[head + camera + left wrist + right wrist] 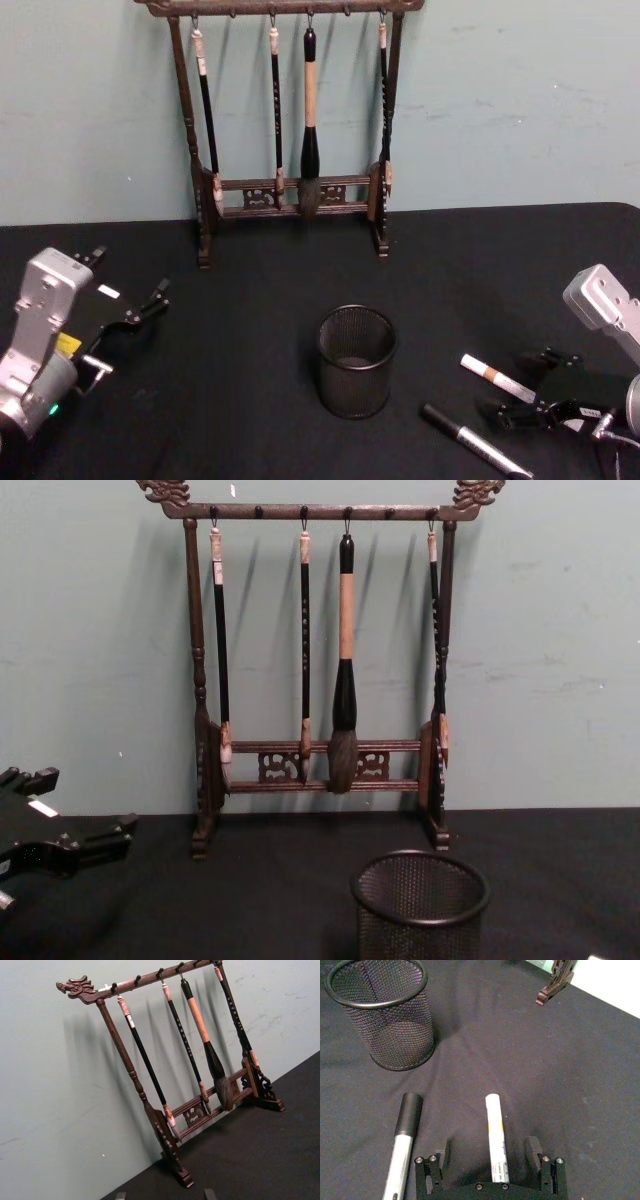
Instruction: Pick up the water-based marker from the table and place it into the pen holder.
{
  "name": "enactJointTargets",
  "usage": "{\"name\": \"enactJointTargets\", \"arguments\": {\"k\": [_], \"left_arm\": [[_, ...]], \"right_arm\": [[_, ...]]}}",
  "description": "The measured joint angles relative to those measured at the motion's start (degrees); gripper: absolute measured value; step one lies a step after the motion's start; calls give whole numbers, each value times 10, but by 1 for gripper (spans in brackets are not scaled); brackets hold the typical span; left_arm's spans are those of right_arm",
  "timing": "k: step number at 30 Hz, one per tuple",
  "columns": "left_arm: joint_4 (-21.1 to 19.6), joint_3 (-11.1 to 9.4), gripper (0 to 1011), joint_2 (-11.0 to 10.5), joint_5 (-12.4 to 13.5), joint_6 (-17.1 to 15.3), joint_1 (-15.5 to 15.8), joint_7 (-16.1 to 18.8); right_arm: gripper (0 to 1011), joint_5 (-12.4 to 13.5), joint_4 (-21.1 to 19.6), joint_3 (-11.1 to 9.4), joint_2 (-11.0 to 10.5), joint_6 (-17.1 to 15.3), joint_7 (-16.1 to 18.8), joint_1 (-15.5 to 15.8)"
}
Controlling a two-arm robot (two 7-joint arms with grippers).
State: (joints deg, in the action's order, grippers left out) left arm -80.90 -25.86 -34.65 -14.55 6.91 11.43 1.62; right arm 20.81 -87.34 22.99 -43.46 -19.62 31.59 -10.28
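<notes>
Straddling white-capped silvery marker, right gripper low over black cloth table, jaws open; left gripper parked, jaws apart; pale green wall.

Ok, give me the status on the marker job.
Done: nothing is placed; the water-based marker lies on the table, apart from the pen holder. In hand: the right gripper is low over it, jaws open on either side of the barrel, not yet closed. The left gripper sits parked at the left. Left: close, lift, drop it into the pen holder.
</notes>
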Motion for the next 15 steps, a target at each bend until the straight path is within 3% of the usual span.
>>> {"name": "enactJointTargets", "arguments": {"k": [15], "left_arm": [[0,0,1006,0,0,0,0,0]], "right_arm": [[1000,-5,12,6,9,0,3,-9]]}}
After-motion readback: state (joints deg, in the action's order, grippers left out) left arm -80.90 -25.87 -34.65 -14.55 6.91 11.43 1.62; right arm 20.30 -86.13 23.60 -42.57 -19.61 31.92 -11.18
